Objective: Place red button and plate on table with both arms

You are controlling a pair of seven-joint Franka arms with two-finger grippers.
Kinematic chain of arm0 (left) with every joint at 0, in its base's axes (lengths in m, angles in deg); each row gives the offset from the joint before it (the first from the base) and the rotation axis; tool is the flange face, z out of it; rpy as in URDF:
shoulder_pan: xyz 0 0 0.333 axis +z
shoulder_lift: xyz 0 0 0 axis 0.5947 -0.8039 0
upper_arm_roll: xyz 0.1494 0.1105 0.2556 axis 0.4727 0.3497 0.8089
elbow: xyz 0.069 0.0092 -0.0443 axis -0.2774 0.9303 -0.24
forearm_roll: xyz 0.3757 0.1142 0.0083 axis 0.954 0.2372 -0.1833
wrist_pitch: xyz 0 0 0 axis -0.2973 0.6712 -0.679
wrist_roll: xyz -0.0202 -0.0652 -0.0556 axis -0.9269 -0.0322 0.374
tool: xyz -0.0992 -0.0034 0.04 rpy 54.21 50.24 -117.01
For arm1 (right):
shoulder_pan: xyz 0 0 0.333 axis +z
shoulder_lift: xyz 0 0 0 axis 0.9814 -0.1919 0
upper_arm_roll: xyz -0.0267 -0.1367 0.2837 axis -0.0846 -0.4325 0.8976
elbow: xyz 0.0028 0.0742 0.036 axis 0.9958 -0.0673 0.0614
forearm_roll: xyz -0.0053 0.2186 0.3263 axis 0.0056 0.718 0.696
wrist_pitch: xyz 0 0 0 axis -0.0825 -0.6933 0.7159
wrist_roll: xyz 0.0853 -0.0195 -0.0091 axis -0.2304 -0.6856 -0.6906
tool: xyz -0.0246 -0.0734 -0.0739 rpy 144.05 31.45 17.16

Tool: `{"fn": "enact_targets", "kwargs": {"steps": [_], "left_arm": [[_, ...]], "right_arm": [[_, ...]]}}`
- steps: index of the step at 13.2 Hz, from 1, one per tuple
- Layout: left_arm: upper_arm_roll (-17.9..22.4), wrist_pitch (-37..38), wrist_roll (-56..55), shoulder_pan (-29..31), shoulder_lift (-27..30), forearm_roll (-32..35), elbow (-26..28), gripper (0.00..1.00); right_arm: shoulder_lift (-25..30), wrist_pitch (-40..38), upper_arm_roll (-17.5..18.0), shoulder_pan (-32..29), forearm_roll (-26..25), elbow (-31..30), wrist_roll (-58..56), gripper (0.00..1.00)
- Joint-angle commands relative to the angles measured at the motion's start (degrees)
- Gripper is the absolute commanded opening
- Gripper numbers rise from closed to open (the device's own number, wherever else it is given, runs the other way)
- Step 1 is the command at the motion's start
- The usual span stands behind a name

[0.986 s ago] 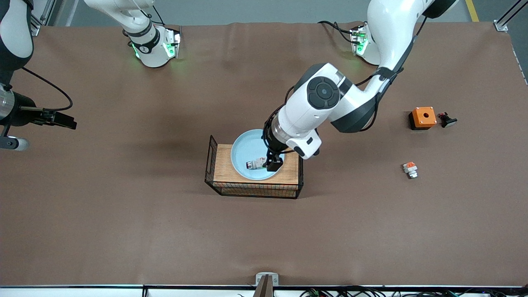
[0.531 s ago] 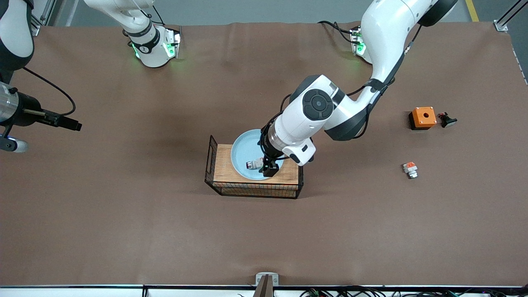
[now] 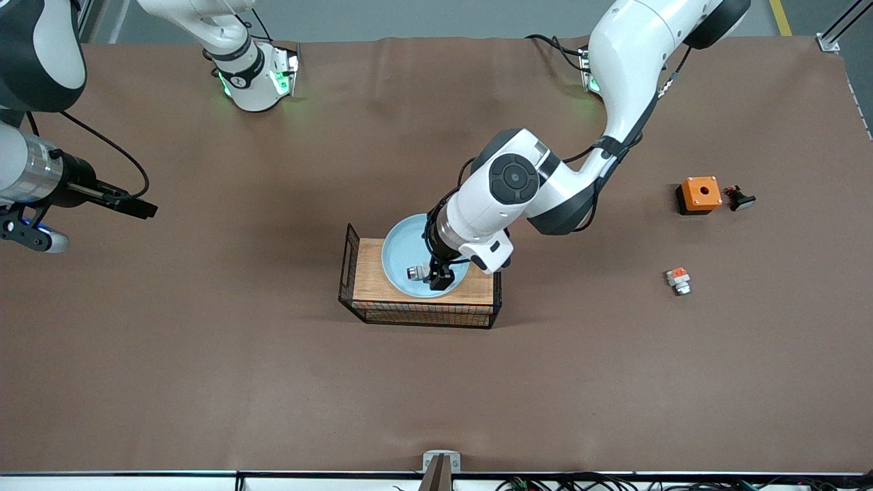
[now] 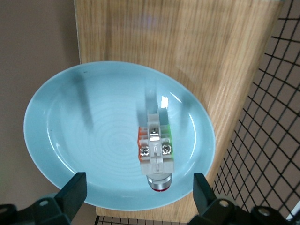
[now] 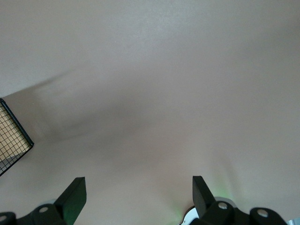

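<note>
Lying in the pale-blue plate (image 4: 70, 140) — whitish-grey red button (image 4: 155, 152), green-patched — under the spread left pincer (image 4: 139, 194).

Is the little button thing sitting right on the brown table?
No, the red button lies in the plate, which sits on the wooden-topped rack.

We see a wide surface (image 3: 204, 354) covered in plain matte brown sheet, lightly creased toward its top edge. Above that edge runs a strip of grey floor (image 3: 409, 17) with a yellow line (image 3: 779, 17) and an aluminium frame post (image 3: 842, 27). Along the near edge, dark cables (image 3: 580, 483) trail beside a small metal bracket (image 3: 440, 464). Lighting is even and soft.
</note>
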Motion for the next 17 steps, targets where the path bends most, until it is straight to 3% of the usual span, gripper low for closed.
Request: {"fn": "enact_targets", "kwargs": {"steps": [1, 6, 7, 10, 11, 13, 17], "left_arm": [[1.02, 0.39, -1.64, -0.90, -1.06, 0.19, -0.85, 1.00], [1.12, 0.39, -1.64, -0.90, -1.85, 0.36, -0.85, 1.00], [1.20, 0.39, -1.64, -0.90, -1.86, 0.36, -0.85, 0.96], [1.55, 0.39, -3.05, -0.90, -2.03, 0.36, -0.85, 0.69], [2.16, 0.39, -3.05, -0.99, -2.12, 0.36, -0.85, 0.65], [2.43, 0.39, -3.05, -1.08, -2.12, 0.36, -0.85, 0.58], [2.43, 0.39, -3.05, -1.08, -2.03, 0.36, -0.85, 0.24]], "right_arm": [[0.94, -0.12, -0.10, -0.13, 0.95, -0.88, 0.79, 1.00], [0.94, -0.20, -0.18, -0.31, 0.95, -0.88, 0.88, 1.00], [0.94, -0.47, -0.18, -0.22, 1.04, -0.88, 0.96, 1.00], [0.94, -0.47, -0.18, -0.13, 1.04, -0.79, 1.05, 1.00], [0.94, -0.47, -0.01, 0.48, 1.04, -0.53, 1.92, 1.00], [0.94, -0.38, -0.01, 5.91, 0.95, 0.08, 12.24, 1.00], [0.94, 0.67, -0.01, 14.18, 1.04, 0.96, 25.65, 1.00]]}}
